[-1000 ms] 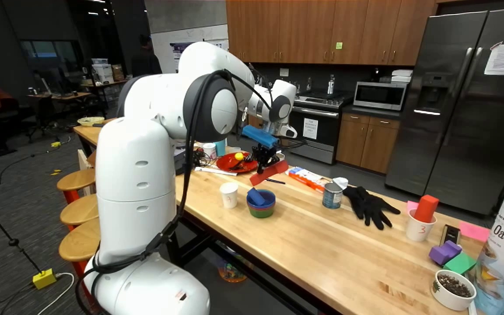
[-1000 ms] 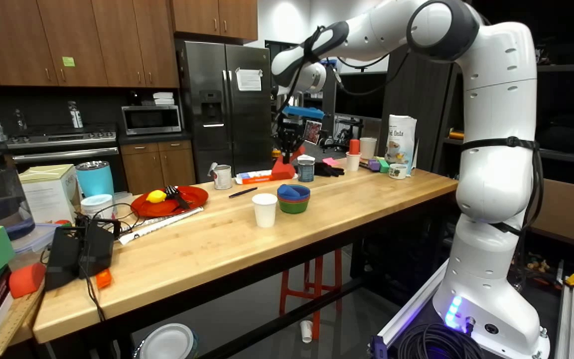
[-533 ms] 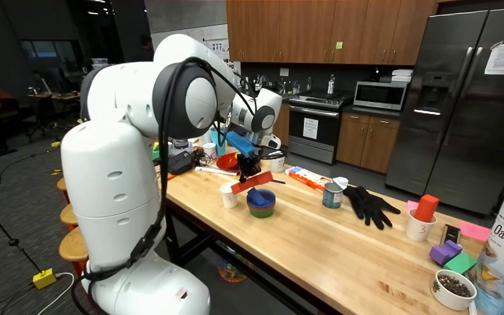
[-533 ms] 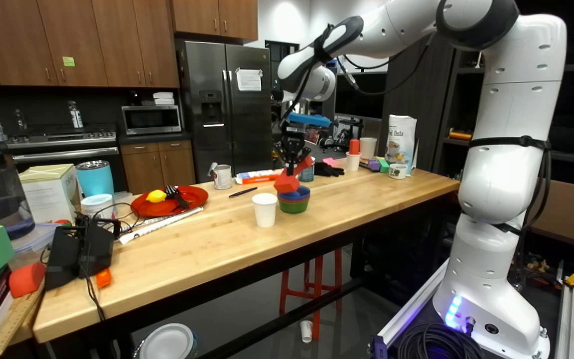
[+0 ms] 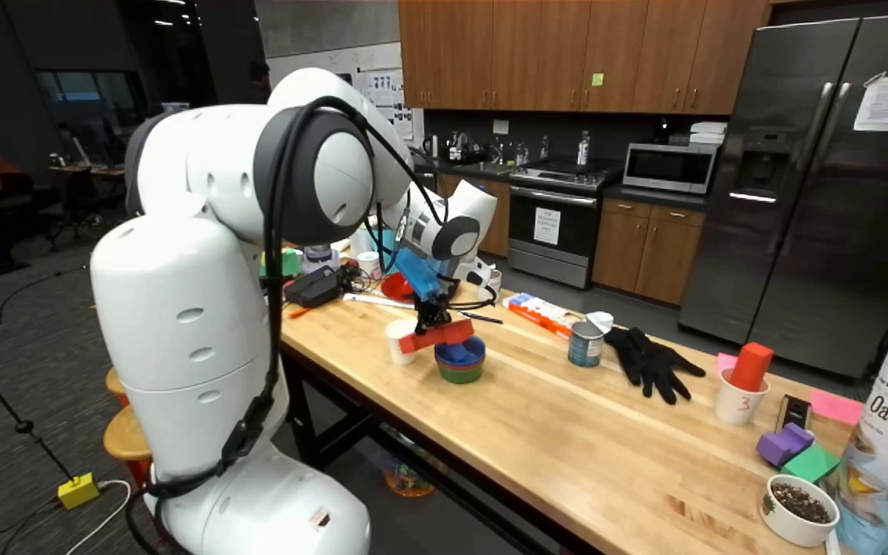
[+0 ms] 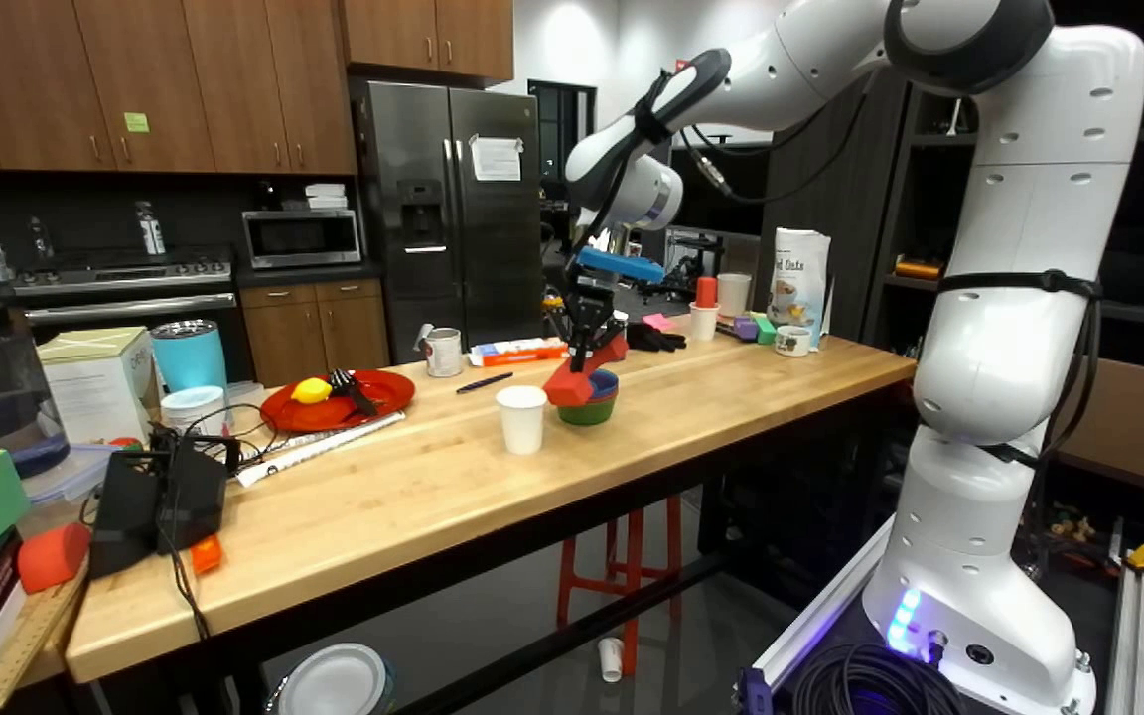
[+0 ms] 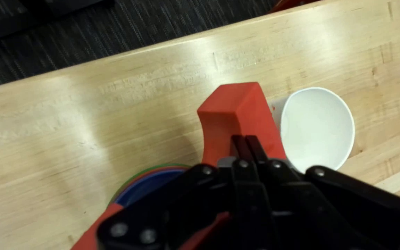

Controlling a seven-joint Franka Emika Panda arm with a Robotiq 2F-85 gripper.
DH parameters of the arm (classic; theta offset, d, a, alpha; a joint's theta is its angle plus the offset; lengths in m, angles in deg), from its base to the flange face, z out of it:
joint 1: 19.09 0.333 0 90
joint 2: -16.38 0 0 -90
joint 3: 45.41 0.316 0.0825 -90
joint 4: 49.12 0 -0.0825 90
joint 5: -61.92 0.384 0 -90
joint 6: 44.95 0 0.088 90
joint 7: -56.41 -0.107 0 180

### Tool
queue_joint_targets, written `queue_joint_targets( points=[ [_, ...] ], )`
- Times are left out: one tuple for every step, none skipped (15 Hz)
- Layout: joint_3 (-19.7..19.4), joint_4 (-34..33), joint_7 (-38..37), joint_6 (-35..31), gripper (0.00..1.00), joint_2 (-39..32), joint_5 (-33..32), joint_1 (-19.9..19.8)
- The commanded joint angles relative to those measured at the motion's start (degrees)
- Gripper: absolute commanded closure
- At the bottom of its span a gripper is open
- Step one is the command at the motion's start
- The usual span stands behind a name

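Hand [image 7: 244, 139] is clamping the red block [image 5: 450, 333], hanging lower than before, and the white cup [image 6: 521, 422] is sitting a bit further left.

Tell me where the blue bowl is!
In both exterior views, the blue bowl sits inside the green bowl, right of the white cup, partly behind the held red block.

Wrist view: pale glare on tabletop [image 7: 85, 135], claw [image 7: 243, 139] soft-focused; exterior views sharper, floor [image 5: 35, 347] dim.
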State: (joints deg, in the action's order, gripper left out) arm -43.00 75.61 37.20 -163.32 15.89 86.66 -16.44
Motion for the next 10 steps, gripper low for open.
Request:
queue_joint_targets(
  points=[
    [0.15, 2.37, 0.9, -3.4, 0.99, 2.18, -0.57, 0.08],
    [0.22, 2.61, 0.74, -3.97, 0.99, 2.53, -1.17, 0.13],
    [0.34, 2.82, 0.29, -4.46, 0.99, 3.04, -2.1, 0.24],
    [0.49, 3.06, -0.15, -4.95, 0.99, 3.57, -3.15, 0.34],
    [0.59, 3.19, -0.7, -5.13, 0.99, 4.07, -4.15, 0.37],
    [0.73, 3.47, -1.33, -5.23, 0.99, 4.89, -5.41, 0.4],
    [0.89, 3.71, -1.8, -5.27, 0.99, 5.53, -6.4, 0.43],
    [1.05, 3.93, -2.25, -5.35, 0.99, 6.0, -7.26, 0.43],
    [1.15, 4.2, -2.5, -5.45, 0.99, 6.52, -7.67, 0.35],
    [1.16, 4.53, -2.29, -5.73, 0.99, 6.87, -7.57, 0.24]
  ],
)
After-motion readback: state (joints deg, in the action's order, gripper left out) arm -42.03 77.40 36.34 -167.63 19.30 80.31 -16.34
